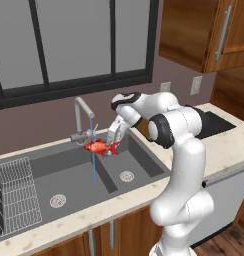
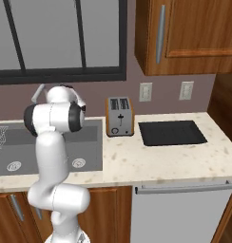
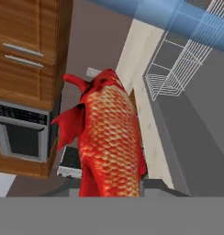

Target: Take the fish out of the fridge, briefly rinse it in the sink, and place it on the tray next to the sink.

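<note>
Sink (image 1: 69, 172) as landmark: wide dark grey double basin set in a pale speckled counter (image 2: 170, 159), a round drain in each bowl. Behind the sink, a dark-framed window (image 1: 74, 45). To the sink's right along the counter, an orange-sided silver toaster (image 2: 120, 116), then the tray (image 2: 171, 132), flat matte black, lying well apart from the sink. In the sink's left basin, a white wire dish rack (image 1: 14, 197).

At the sink's back rim, a thin grey gooseneck faucet (image 1: 83, 112); a thin blue stream of water (image 1: 93, 150) falls from its spout into the sink near the divider.

Gripper (image 1: 113, 142) held above the sink, just right of the stream, pinching the fish (image 1: 98, 146) by its tail end. The fish hangs over the sink, head toward the stream, touching or nearly touching it. Fish close up (image 3: 111, 142): bright red-orange, pale-edged scales in neat rows, spiky red fins along one flank.
</note>
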Robot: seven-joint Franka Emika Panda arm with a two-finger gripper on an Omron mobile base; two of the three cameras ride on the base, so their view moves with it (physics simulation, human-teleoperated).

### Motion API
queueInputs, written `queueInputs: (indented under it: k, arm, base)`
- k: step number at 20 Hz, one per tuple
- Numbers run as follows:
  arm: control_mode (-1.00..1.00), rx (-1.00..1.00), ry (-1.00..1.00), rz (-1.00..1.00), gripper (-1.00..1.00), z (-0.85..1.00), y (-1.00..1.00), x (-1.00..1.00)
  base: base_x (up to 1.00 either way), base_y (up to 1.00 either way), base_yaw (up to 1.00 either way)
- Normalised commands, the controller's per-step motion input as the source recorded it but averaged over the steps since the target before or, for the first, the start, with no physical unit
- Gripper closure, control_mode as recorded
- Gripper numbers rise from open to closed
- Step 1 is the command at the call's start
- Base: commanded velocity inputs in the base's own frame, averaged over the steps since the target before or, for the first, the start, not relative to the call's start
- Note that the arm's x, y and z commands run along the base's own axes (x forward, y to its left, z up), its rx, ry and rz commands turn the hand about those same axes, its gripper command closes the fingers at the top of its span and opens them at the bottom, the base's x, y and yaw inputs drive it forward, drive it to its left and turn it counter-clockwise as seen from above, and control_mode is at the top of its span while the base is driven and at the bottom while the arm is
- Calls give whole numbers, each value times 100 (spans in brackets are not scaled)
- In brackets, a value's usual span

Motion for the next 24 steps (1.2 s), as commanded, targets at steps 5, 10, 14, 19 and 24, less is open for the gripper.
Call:
queueInputs:
  k: [5, 10, 14, 19, 24]
  arm:
    - [-100, 0, 1, -22, 100, 3, -8, 21]
    - [-100, 0, 4, -6, 100, 0, 0, 42]
    - [-100, 0, 6, -7, 100, 0, 0, 59]
    - [-100, 0, 10, -4, 100, 0, 0, 49]
    - [-100, 0, 14, 0, 100, 0, 12, 6]
  base:
    - [0, 0, 0]
    - [0, 0, 0]
    - [0, 0, 0]
    - [0, 0, 0]
    - [0, 0, 0]
